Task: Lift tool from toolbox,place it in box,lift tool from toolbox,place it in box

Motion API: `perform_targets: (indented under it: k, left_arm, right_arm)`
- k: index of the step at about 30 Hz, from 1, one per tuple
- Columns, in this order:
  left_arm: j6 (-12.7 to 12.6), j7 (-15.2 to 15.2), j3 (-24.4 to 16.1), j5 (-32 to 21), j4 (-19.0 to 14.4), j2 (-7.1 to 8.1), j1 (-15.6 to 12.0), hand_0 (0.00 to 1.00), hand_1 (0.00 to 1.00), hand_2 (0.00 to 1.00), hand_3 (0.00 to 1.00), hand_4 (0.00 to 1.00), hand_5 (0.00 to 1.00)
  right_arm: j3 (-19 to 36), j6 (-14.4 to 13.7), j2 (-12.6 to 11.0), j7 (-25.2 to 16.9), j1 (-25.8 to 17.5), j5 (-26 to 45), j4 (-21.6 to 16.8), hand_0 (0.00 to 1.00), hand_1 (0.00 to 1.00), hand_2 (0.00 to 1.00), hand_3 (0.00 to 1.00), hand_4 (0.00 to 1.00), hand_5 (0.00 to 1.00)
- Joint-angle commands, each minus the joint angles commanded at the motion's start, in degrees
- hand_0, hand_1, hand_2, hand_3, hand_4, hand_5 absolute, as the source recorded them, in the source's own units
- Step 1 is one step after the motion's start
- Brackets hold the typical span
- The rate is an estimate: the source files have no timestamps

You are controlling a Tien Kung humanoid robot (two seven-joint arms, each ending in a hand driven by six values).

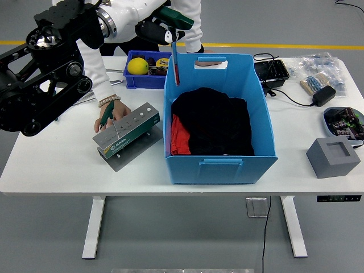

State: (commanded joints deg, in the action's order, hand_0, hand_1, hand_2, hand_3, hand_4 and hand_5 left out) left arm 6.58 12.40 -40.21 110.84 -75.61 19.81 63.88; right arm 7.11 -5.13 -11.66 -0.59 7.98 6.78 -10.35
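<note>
My left hand (163,28) is raised high at the back and is shut on a green-handled screwdriver (174,58). Its shaft hangs down, with the tip just inside the rear left corner of the blue box (222,169). Black cloth and something red lie in the box. The grey-green toolbox (129,134) sits skewed on the table to the left of the box. A person's hand (107,118) rests on its left end, holding another green-handled tool that stands in it. My right arm is out of the picture.
A small blue bin (149,70) holding a yellow ball stands behind the toolbox. Right of the box are a black tray (271,71), a charger with its cable (322,95), a plastic bag (318,65), a round device (343,121) and a grey block (333,157). The person's other hand (206,53) is behind the box.
</note>
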Motion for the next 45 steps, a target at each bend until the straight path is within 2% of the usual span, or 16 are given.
perform_targets:
  k: [3, 5, 7, 10, 12, 14, 16, 21, 26, 31, 32, 37, 38, 42, 43, 45]
  left_arm:
    - [-0.49, -0.18, 1.54, -1.43, -1.34, -1.35, 0.24, 0.068, 0.002, 0.002, 0.053, 0.699, 0.388]
    - [-0.93, -0.55, 3.7, -3.26, -1.54, -2.85, 0.6, 0.068, 0.002, 0.002, 0.053, 0.699, 0.388]
    - [-1.28, -0.87, 5.21, -4.53, -1.1, -4.01, 0.75, 0.068, 0.002, 0.002, 0.054, 0.7, 0.388]
    - [-1.69, -1.46, 7.58, -6.41, 1.06, -6.66, 0.89, 0.068, 0.002, 0.002, 0.054, 0.7, 0.388]
    - [-2.19, -2.08, 9.25, -7.78, 3.6, -9.21, 0.65, 0.068, 0.002, 0.002, 0.054, 0.7, 0.388]
    - [-2.48, -2.38, 10.22, -8.93, 5.05, -10.46, 0.53, 0.068, 0.002, 0.002, 0.054, 0.7, 0.387]
    - [-2.48, -2.92, 12.5, -10.25, 7.6, -12.51, 0.64, 0.068, 0.002, 0.002, 0.054, 0.7, 0.387]
    - [-1.31, -4.15, 17.76, -13.19, 14.66, -16.68, 1.52, 0.076, 0.002, 0.003, 0.056, 0.695, 0.379]
    - [0.85, -4.86, 20.61, -16.27, 21.42, -19.81, 2.27, 0.085, 0.002, 0.01, 0.068, 0.688, 0.369]
    - [2.9, -5.73, 20.64, -21.01, 27.67, -19.81, 2.73, 0.085, 0.002, 0.01, 0.068, 0.688, 0.369]
    - [2.99, -5.93, 20.52, -21.05, 28.49, -19.81, 2.82, 0.204, 0.153, 0.174, 0.306, 0.795, 0.569]
    - [3.29, -6.78, 20.27, -20.46, 30.14, -19.81, 3.48, 0.204, 0.153, 0.174, 0.306, 0.795, 0.569]
    - [3.69, -6.7, 20.34, -20.41, 30.44, -19.81, 3.73, 0.283, 0.289, 0.35, 0.532, 0.834, 0.606]
    - [4.32, -6.83, 20.58, -20.61, 31.33, -19.81, 4.02, 0.283, 0.289, 0.35, 0.532, 0.834, 0.606]
    - [4.24, -6.96, 20.63, -20.64, 31.48, -19.81, 4.04, 0.337, 0.403, 0.5, 0.596, 0.85, 0.623]
    - [3.59, -7.59, 20.73, -20.79, 31.7, -19.81, 4.05, 0.337, 0.403, 0.5, 0.596, 0.85, 0.623]
  right_arm:
    - [0.12, 0.0, 0.01, 0.06, -0.01, -0.27, -0.01, 0.735, 0.726, 0.774, 0.61, 0.824, 0.742]
    - [0.2, -0.02, 0.04, 0.1, -0.02, -0.38, -0.02, 0.735, 0.726, 0.774, 0.61, 0.824, 0.742]
    - [0.22, -0.03, 0.05, 0.13, -0.01, -0.43, -0.03, 0.735, 0.724, 0.773, 0.61, 0.824, 0.742]
    - [0.46, -0.08, 0.08, 0.25, 0.06, -0.78, -0.04, 0.735, 0.724, 0.773, 0.61, 0.824, 0.742]
    - [0.7, -0.06, 0.01, 0.39, 0.23, -1.28, -0.11, 0.735, 0.724, 0.773, 0.61, 0.824, 0.742]
    - [0.73, -0.08, 0.0, 0.41, 0.3, -1.35, -0.13, 0.735, 0.725, 0.773, 0.61, 0.824, 0.742]
    - [0.91, -0.12, -0.03, 0.49, 0.45, -1.61, -0.16, 0.735, 0.725, 0.773, 0.61, 0.824, 0.742]
    - [1.39, -0.14, -0.23, 0.73, 0.84, -2.84, -0.26, 0.735, 0.724, 0.773, 0.61, 0.825, 0.743]
    - [2.15, -0.25, -0.39, 0.92, 0.92, -4.2, -0.33, 0.736, 0.724, 0.773, 0.61, 0.826, 0.743]
    - [3.14, -0.46, -0.61, 1.3, 1.19, -6.04, -0.58, 0.736, 0.724, 0.773, 0.61, 0.826, 0.743]
    - [3.4, -0.49, -0.66, 1.41, 1.24, -6.57, -0.65, 0.735, 0.723, 0.773, 0.61, 0.827, 0.743]
    - [4.54, -0.52, -0.87, 1.88, 1.38, -8.74, -0.87, 0.735, 0.723, 0.773, 0.61, 0.827, 0.743]
    - [4.78, -0.54, -0.88, 1.98, 1.47, -9.21, -0.92, 0.734, 0.722, 0.772, 0.61, 0.826, 0.745]
    - [5.17, -0.61, -0.9, 2.13, 1.61, -10.05, -1.0, 0.734, 0.722, 0.772, 0.61, 0.826, 0.745]
    - [5.28, -0.61, -0.91, 2.17, 1.64, -10.28, -1.02, 0.733, 0.722, 0.772, 0.611, 0.827, 0.743]
    - [5.58, -0.63, -0.96, 2.3, 1.76, -10.98, -1.08, 0.733, 0.722, 0.772, 0.611, 0.827, 0.743]
